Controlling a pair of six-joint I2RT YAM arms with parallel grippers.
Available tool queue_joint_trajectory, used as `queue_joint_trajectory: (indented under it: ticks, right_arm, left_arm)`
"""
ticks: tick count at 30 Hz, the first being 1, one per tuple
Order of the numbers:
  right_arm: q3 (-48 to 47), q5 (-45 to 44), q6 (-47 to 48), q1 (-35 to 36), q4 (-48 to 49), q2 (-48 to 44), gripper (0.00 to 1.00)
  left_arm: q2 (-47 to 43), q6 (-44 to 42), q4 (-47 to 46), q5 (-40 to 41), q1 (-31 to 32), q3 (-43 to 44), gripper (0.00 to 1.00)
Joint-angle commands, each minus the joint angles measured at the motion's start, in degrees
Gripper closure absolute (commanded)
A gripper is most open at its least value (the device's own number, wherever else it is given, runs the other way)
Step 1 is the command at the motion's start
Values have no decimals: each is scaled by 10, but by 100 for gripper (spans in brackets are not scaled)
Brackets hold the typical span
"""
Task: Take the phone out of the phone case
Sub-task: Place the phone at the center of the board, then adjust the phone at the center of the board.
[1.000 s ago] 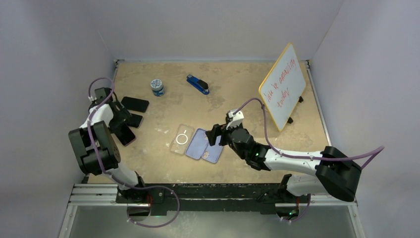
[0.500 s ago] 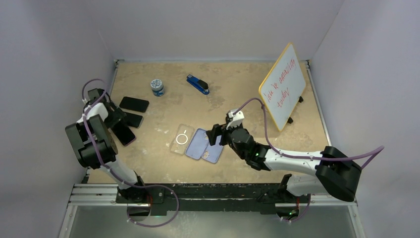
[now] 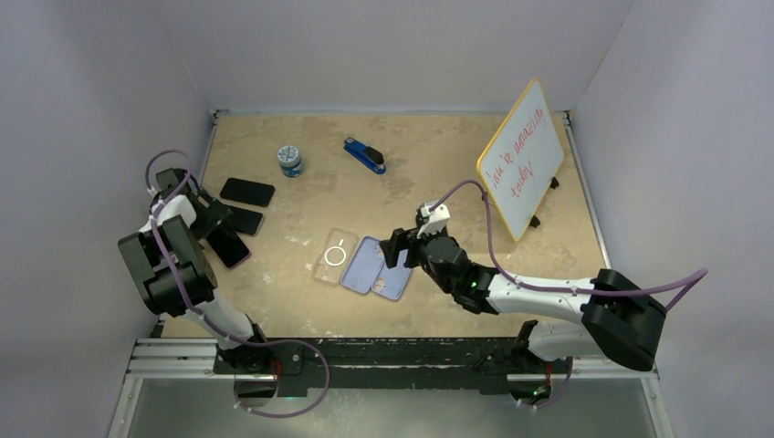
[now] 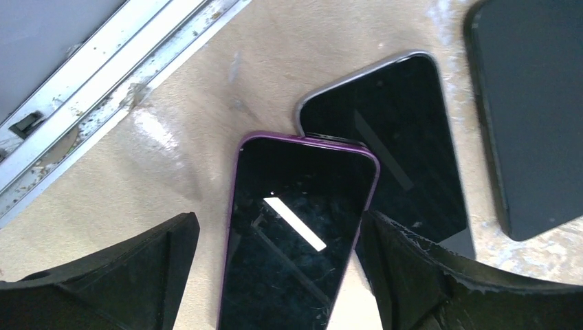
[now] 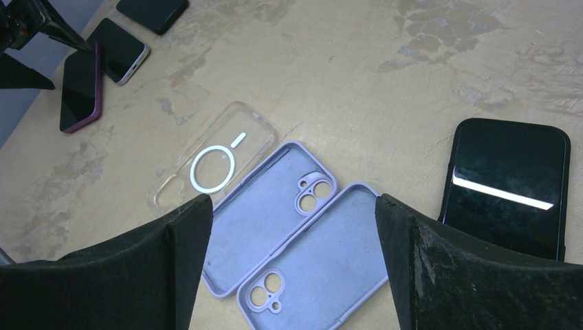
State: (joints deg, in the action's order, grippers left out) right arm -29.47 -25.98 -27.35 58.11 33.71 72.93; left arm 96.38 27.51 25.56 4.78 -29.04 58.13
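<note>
Below spread left jaws lies a purple-cased phone (image 4: 295, 234).

Sandy tabletop (image 3: 438, 137), pale walls (image 3: 383, 46)

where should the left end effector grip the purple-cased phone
Probably across its two long edges, coming down from above. The purple-cased phone lies screen up, lengthwise between the open left end effector; its far end meets the silver-edged phone, so avoid that end.
</note>
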Motion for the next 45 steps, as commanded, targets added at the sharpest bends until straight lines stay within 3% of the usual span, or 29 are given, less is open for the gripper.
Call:
queue_joint_trajectory:
  ticks: [1,12,18,27,38,45]
  right_arm:
    - [3,-9,8,-1,12,-8,11]
    - [0,-8,9,-1,13,-1,11]
    - [2,-8,10,-2,13,-4,11]
    - [3,-6,10,-1,13,-10,11]
    - [5,-4,9,-1,14,-19,11]
    - [3,-1,8,-1,10,-18,11]
  left_arm:
    - [-29,-4,-33,-21,17,4,8]
    - [27,-12,-4,26,40,40,4]
    - [29,-1,13,65,31,38,4]
    - [7,20,18,56,12,8,4]
    - [-55,43,10,22,-43,-50,4]
    - [-105,93,-47,-92,-43,-130,3]
